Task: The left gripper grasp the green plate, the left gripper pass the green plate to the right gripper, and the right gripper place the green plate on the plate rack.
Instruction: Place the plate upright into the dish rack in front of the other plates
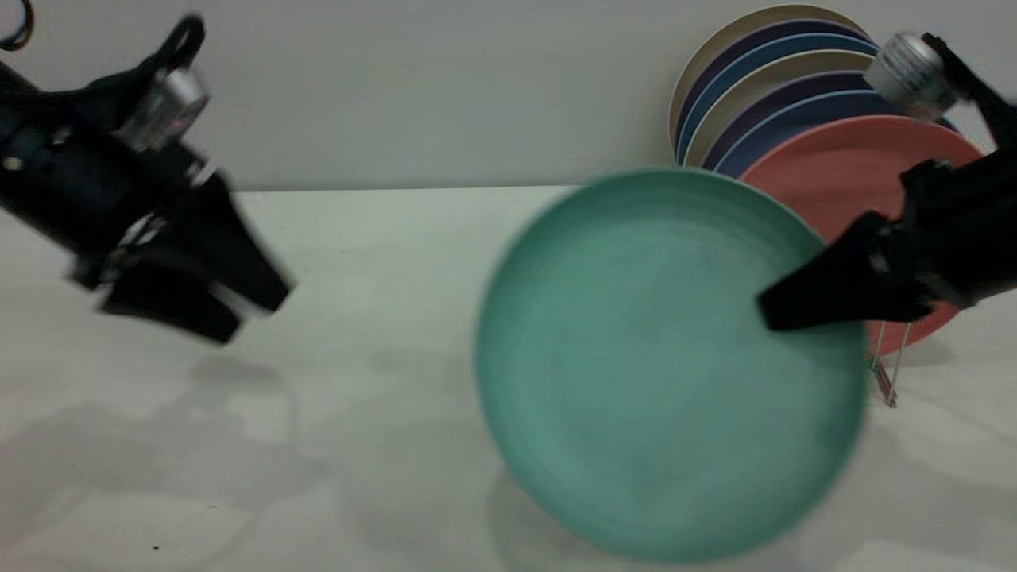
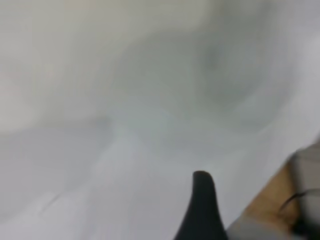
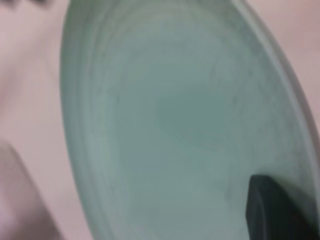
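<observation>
Holding the green plate (image 1: 667,365) by its right rim at centre-right of the frame, our right gripper (image 1: 767,311) is clamped on it; we should keep it upright, slotting it before the pink plate (image 1: 842,171) in the rack (image 1: 886,373). Left gripper (image 1: 238,306), upper left, is apart.

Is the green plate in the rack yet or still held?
Held, not racked: the right gripper clamps the green plate upright, in front of the plate rack.

Exterior camera faces the arms, close above the tabletop (image 1: 381,262) — sharing the green plate (image 1: 651,357) (filling the right wrist view) with it.
</observation>
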Controlling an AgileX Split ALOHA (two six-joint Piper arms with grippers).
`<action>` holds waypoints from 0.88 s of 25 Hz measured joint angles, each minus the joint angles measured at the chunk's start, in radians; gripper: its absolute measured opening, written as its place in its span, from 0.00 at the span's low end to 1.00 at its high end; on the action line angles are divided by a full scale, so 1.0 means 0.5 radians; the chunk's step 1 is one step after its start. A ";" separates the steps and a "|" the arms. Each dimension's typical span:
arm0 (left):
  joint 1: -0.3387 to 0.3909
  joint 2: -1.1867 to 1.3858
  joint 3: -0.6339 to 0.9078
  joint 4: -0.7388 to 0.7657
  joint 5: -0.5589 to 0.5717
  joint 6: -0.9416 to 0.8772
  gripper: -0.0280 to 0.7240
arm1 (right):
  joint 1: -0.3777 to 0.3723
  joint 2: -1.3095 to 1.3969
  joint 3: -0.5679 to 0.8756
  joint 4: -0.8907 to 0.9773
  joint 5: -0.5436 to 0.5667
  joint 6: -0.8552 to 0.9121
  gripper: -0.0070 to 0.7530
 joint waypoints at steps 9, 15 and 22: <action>0.002 0.000 -0.121 0.872 -0.086 -0.735 0.69 | 0.000 -0.586 -0.155 -0.882 -0.434 0.007 0.09; 0.002 0.000 -0.121 0.879 -0.103 -0.759 0.69 | 0.000 -0.712 -0.318 -1.473 -0.501 0.292 0.09; 0.002 0.000 -0.121 0.879 -0.122 -0.763 0.69 | -0.002 -0.673 -0.564 -1.931 -0.485 0.595 0.09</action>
